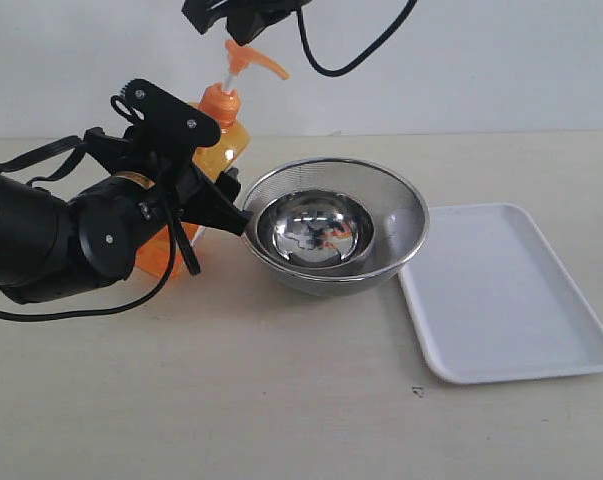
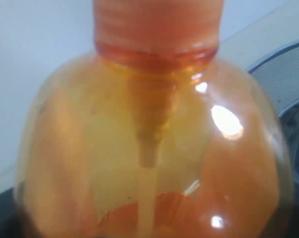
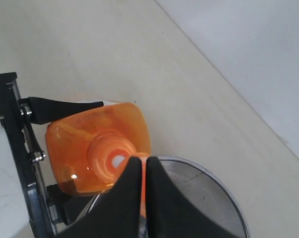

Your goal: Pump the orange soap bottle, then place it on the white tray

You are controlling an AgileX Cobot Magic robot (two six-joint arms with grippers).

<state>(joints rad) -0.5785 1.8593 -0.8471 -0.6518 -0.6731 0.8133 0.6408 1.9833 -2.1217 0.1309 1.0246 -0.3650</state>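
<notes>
The orange soap bottle (image 1: 228,140) is held tilted at the left, beside the mesh bowl. My left gripper (image 1: 203,165) is shut on its body, one finger (image 3: 65,105) on each side. The bottle (image 2: 149,139) fills the left wrist view, with its dip tube showing through the plastic. The pump head (image 1: 253,60) sits raised on its white stem. My right gripper (image 1: 236,22) hangs just over it, shut, and a strip of orange spout shows between the fingers (image 3: 143,159). From above, the bottle (image 3: 89,134) lies under those fingertips. The white tray (image 1: 501,300) lies empty at the right.
A steel mesh bowl (image 1: 401,215) with a smaller shiny steel bowl (image 1: 316,230) inside it stands between the bottle and the tray, touching the tray's left rim. Its mesh rim (image 3: 204,198) lies under my right gripper. The pale tabletop ends at a white wall behind.
</notes>
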